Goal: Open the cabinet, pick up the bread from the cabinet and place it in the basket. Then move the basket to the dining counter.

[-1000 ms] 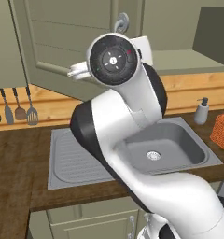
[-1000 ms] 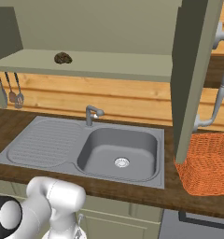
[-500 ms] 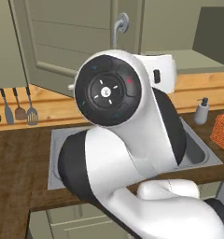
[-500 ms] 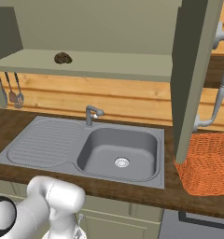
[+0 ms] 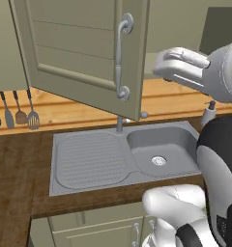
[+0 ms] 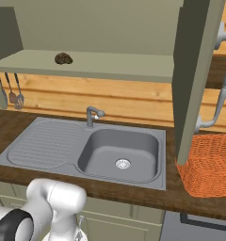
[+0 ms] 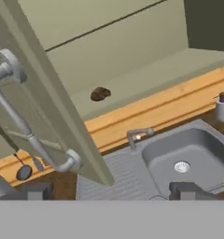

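The cabinet point(image 6: 96, 28) stands open, its left door point(image 5: 84, 53) swung out over the sink with a long silver handle point(image 7: 25, 126). The bread point(image 6: 63, 58), a small dark brown lump, lies on the cabinet shelf and also shows as the bread point(image 7: 100, 94) ahead of my hand. My gripper point(image 7: 111, 191) is open, its fingertips point(image 7: 37, 190) far apart with nothing between them, held back from the shelf to the right of the left door. The orange basket point(image 6: 209, 162) sits on the worktop under the right door point(image 6: 195, 70). The dining counter is out of view.
A grey sink point(image 6: 119, 150) with a faucet point(image 6: 91, 115) and drainboard lies below the cabinet. A soap bottle point(image 7: 221, 107) stands to its right. Utensils point(image 5: 19, 116) hang on the wooden wall at the left. The arm's white wrist point(image 5: 185, 67) hovers beside the left door.
The arm has swung away from the left door's handle to the right and out of the left base camera's way. The jaws have opened wide. Bread and basket have not moved.
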